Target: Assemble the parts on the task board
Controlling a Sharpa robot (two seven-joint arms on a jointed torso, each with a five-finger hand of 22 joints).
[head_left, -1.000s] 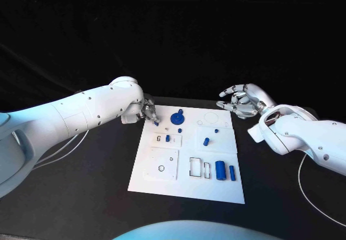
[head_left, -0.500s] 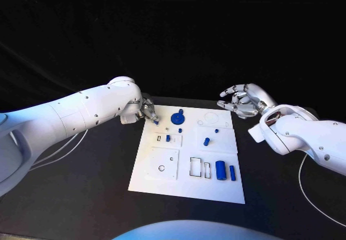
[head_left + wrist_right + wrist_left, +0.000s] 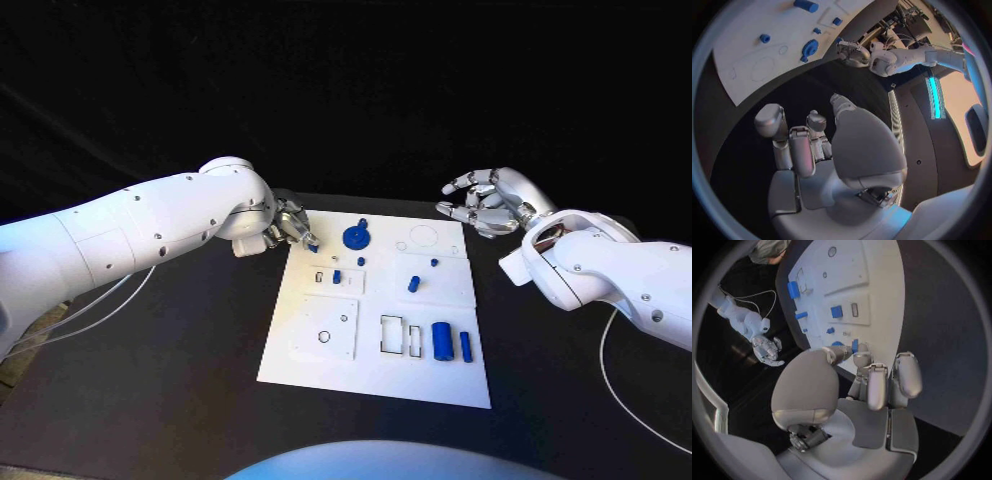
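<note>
The white task board (image 3: 296,368) lies in the middle of the table. My left hand (image 3: 293,228) hovers at its far left corner and pinches a small blue part (image 3: 313,246) between thumb and a finger; the left wrist view shows that part (image 3: 854,346) at the fingertips. A round blue part (image 3: 356,237) stands close beside it. Small blue pegs (image 3: 413,283) stand mid-board, and two blue cylinders (image 3: 441,340) lie near the right edge. My right hand (image 3: 488,203) hangs off the board's far right corner, fingers apart, holding nothing.
White cables run over the black table on the left (image 3: 90,312) and the right (image 3: 617,388). The right wrist view shows the board (image 3: 751,47) with the round blue part (image 3: 809,48) and my left hand (image 3: 853,53) beyond it.
My left arm's elbow has swung out to the left, while its hand stays at the board's far left corner with the blue part. The right hand has not moved.
</note>
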